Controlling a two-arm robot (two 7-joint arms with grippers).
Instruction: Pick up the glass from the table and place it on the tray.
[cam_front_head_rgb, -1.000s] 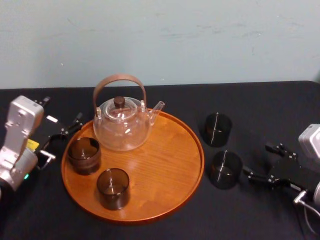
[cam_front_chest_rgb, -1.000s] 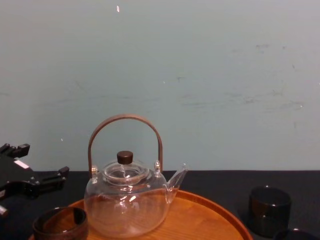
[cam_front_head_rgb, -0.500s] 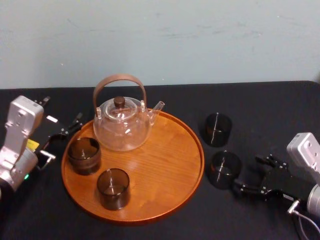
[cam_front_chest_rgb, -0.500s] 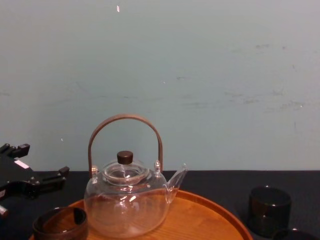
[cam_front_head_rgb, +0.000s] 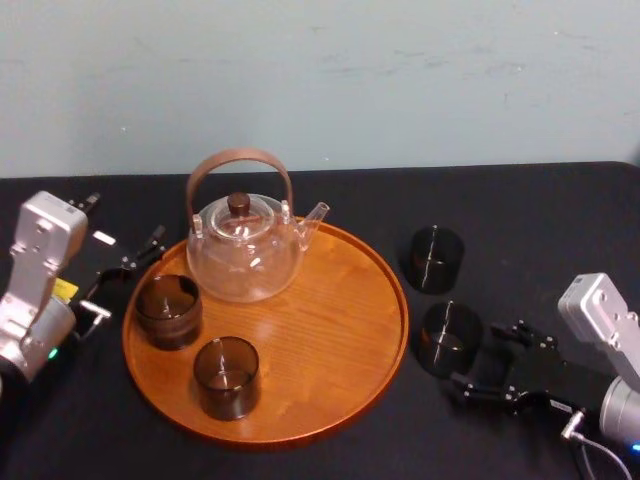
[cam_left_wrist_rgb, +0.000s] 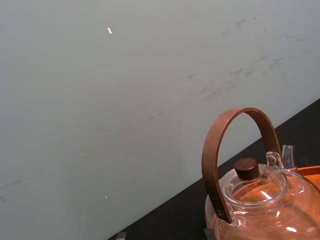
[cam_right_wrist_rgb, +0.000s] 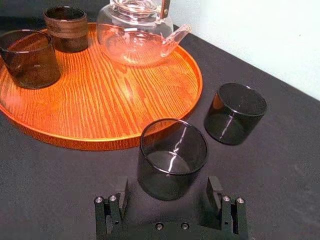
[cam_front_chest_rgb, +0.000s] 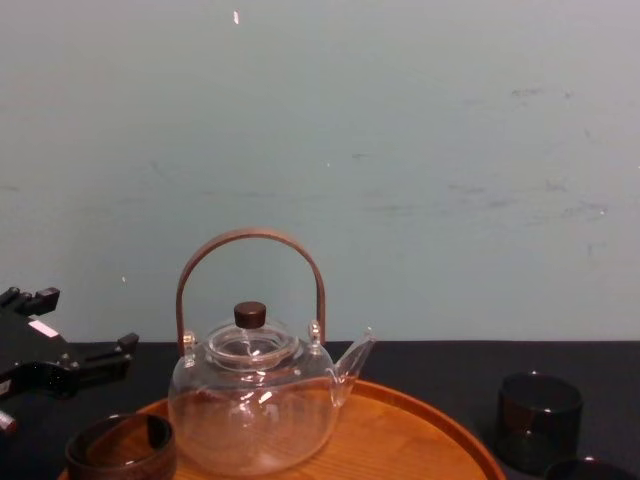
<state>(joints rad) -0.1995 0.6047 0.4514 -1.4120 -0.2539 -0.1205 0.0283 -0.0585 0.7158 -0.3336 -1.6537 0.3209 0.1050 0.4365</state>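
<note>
One glass (cam_right_wrist_rgb: 172, 157) — beside spread right pincer (cam_right_wrist_rgb: 168, 184)

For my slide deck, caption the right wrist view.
Open right gripper faces the nearest smoky glass tumbler on black cloth beside the round orange wooden tray.

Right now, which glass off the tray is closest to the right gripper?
The front glass, just before the right gripper's open fingers; the other glass stands farther away.

Scuffed pale-green wall (cam_front_head_rgb: 400, 80) behind black table (cam_front_head_rgb: 520, 200).
</note>
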